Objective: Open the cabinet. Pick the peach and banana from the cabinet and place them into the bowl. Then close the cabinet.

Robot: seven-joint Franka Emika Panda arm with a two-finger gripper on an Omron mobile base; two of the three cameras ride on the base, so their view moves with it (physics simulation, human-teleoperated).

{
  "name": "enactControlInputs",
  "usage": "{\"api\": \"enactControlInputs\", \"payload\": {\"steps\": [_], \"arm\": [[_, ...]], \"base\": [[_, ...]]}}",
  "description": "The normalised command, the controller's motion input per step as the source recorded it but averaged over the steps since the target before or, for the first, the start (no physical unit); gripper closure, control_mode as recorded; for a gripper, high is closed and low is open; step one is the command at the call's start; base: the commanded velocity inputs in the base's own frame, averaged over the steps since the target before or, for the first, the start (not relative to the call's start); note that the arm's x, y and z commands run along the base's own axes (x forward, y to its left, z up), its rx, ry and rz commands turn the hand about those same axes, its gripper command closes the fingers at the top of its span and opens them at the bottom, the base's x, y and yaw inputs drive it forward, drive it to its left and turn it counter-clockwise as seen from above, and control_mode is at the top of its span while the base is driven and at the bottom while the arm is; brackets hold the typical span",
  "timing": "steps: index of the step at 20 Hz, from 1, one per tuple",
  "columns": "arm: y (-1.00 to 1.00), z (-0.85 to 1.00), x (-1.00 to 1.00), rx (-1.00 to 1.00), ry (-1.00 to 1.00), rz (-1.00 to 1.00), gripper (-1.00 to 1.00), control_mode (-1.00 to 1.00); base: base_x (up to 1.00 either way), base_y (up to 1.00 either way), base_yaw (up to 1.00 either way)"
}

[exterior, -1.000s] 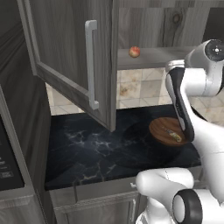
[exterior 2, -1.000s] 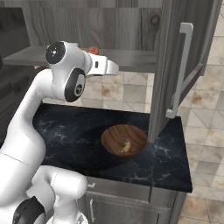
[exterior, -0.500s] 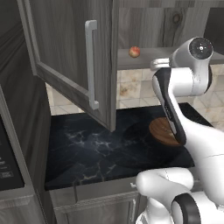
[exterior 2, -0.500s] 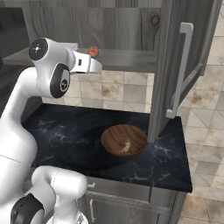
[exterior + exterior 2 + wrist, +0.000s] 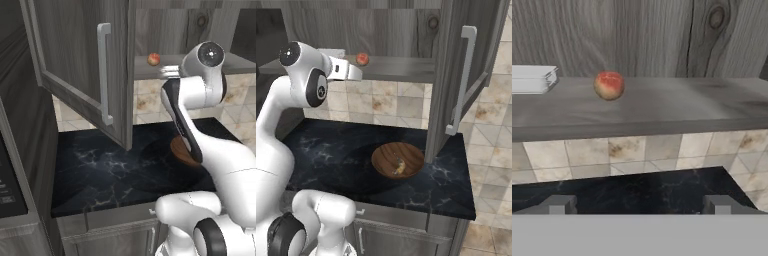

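No legible text or labels anywhere.

Even, soft rendered light, neither bright nor dim; a broad dark shadow pools on the black marble tabletop around the bowl (edges diffuse); all views slightly soft and pixelated; no glare; cabinet grain clear in the hand view.

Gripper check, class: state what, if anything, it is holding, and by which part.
Nothing is held. In the hand view the gripper has its fingertips wide apart with nothing between them; the peach sits untouched on the cabinet shelf.
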Motion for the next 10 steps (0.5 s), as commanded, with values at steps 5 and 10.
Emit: {"api": "enactControlInputs", "payload": {"steps": [5, 10], "arm": [[0.03, 0.08, 0.65, 0.0, 0.0, 0.0, -1.0, -1.0], [0.0, 0.26, 0.5, 0.0, 0.0, 0.0, -1.0, -1.0]], "base": [[0.0, 0.0, 0.0], [0.0, 0.0, 0.0]]}}
